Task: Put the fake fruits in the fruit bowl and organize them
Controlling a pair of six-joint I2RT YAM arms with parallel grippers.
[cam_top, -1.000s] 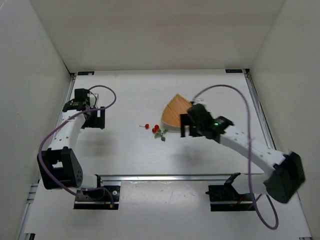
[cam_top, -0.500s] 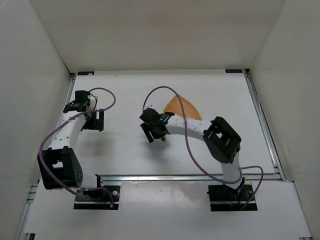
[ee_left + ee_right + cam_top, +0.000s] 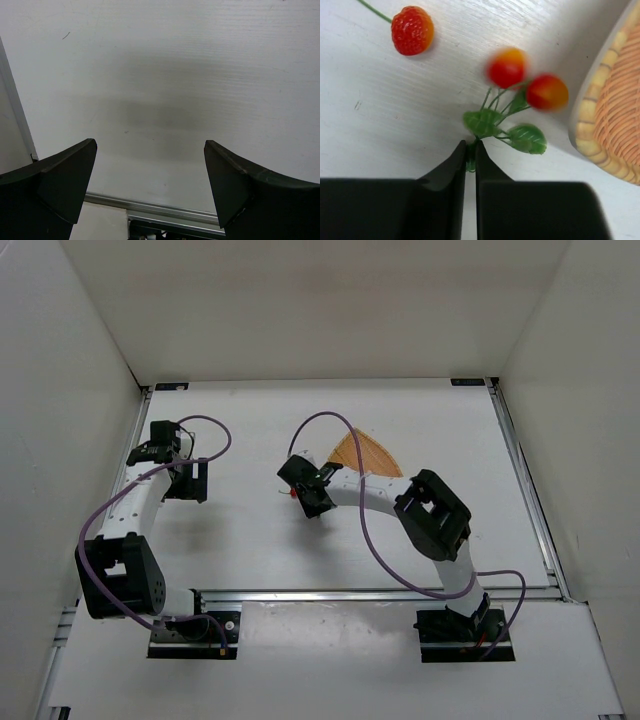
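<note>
In the right wrist view my right gripper (image 3: 471,147) is shut on the green stem of a leafy sprig (image 3: 482,122). The sprig carries two red fake fruits (image 3: 506,67) and lies on the white table. A single red berry (image 3: 412,30) with a thin stem lies to the upper left. The fruit bowl (image 3: 615,115), tan and woven, shows at the right edge, close to the sprig. From above, the right gripper (image 3: 308,502) sits just left of the bowl (image 3: 372,455) and covers the sprig. My left gripper (image 3: 150,145) is open over bare table.
White walls enclose the table on three sides. An aluminium rail (image 3: 330,594) runs along the near edge between the arm bases. A purple cable (image 3: 330,420) loops above the right arm. The left gripper (image 3: 188,480) hangs at the far left, well away from the fruits.
The right arm swung left from beside the bowl to the berries, and its jaws closed on the sprig's stem. The left arm has not moved.
</note>
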